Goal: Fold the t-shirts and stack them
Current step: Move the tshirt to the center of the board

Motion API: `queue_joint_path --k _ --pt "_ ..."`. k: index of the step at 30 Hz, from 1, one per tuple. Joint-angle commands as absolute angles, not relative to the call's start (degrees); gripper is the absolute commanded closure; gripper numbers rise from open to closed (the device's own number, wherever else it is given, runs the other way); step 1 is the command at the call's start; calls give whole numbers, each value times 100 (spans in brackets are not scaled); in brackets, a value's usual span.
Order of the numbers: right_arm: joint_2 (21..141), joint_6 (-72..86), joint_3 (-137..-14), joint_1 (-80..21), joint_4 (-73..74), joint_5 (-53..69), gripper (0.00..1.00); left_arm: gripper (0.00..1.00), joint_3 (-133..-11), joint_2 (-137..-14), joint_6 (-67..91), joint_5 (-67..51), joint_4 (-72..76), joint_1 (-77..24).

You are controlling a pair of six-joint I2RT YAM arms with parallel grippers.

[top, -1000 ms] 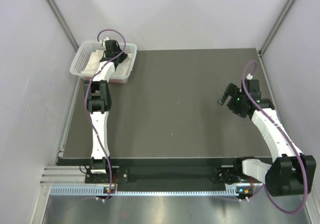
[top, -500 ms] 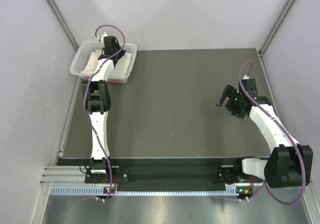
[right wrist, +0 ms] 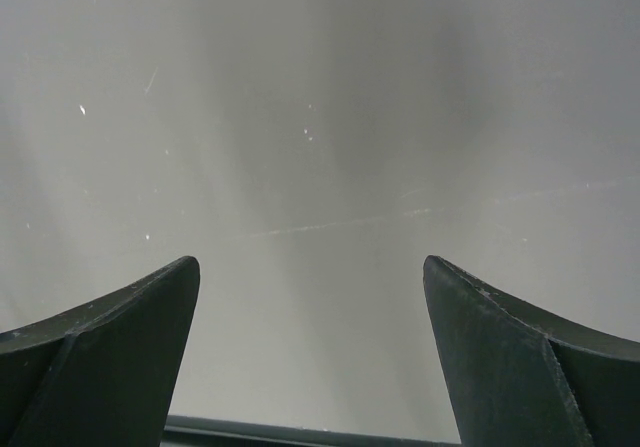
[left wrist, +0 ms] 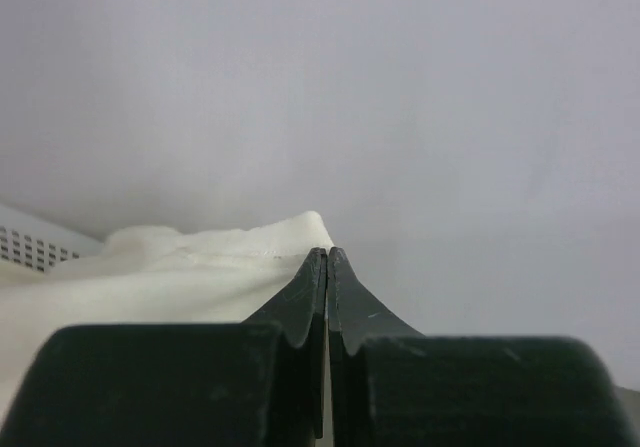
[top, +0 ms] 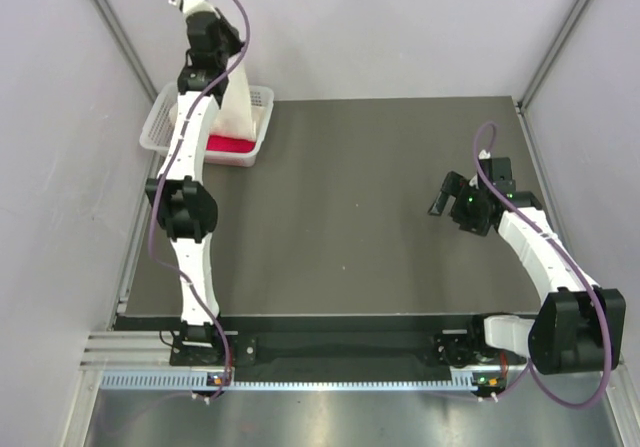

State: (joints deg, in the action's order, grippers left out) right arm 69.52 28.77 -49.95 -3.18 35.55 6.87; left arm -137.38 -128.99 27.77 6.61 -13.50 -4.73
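Top external: left end effector (left wrist: 327, 257) pinches t-shirt (top: 238, 102) edge; right end effector (right wrist: 310, 267) gapes empty.

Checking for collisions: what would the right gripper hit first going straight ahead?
Probably the bare table top; the right gripper, open, has nothing else in view ahead, though depth is unclear.

I see the cream-white t-shirt (top: 238, 102) hanging in the air at the far left of the scene, drawn up into a long narrow drape. Its top edge is pinched between the closed fingers of the left gripper (left wrist: 327, 257), and its lower end reaches down into the white basket (top: 152, 132). The red-magenta t-shirt (top: 228, 145) lies low inside this basket, on its near side, just beside the lower end of the cream one.
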Motion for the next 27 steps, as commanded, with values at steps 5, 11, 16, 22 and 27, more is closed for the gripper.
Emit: queue_joint_path --k 5,11,16,22,27 --pt "6680 2373 -5352 -527 3674 791 7 100 -14396 -11041 2609 379 -1213 -650" --pt "6504 2232 -5282 -1256 3551 606 6 100 -14423 -9766 3602 -201 -853 -668" --pt "6293 2285 -5203 -1669 3463 677 6 100 -14301 -8845 4383 -509 -1256 -668" --pt "5907 2347 -4940 -1951 3401 905 7 100 -12282 -7702 6414 -1931 -749 -755" --pt "5730 2022 -4782 -2100 3174 2204 17 100 -9847 -6611 5812 -2188 -2121 -1616"
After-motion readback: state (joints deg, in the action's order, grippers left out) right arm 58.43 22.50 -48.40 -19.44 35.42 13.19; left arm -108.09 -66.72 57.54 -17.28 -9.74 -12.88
